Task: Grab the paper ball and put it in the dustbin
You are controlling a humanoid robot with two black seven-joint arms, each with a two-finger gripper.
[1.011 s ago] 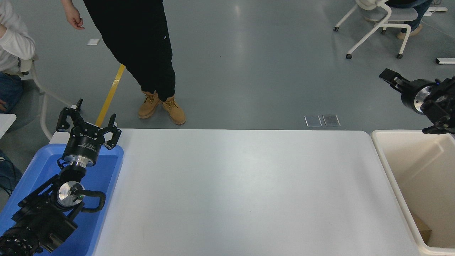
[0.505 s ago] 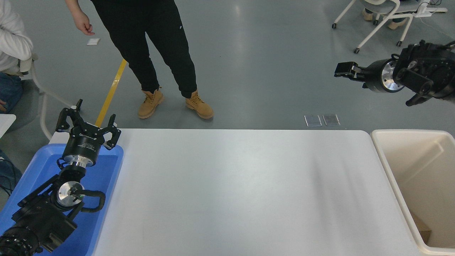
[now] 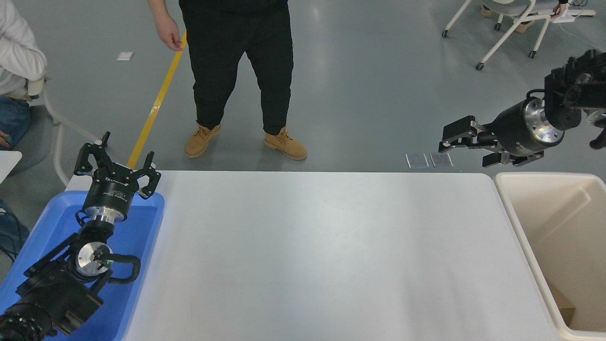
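Cream walls of the dustbin (image 3: 513,208) run off the right and bottom edges, and deep in its near corner a tan cardboard box shows only in part. Above the bin's far-left corner the right gripper (image 3: 461,142) hangs with fingers apart and nothing between them. Parked at lower left over the blue tray (image 3: 142,237), the left gripper (image 3: 116,166) spreads its fingers wide, holding nothing, beside the bare white desk (image 3: 322,255).
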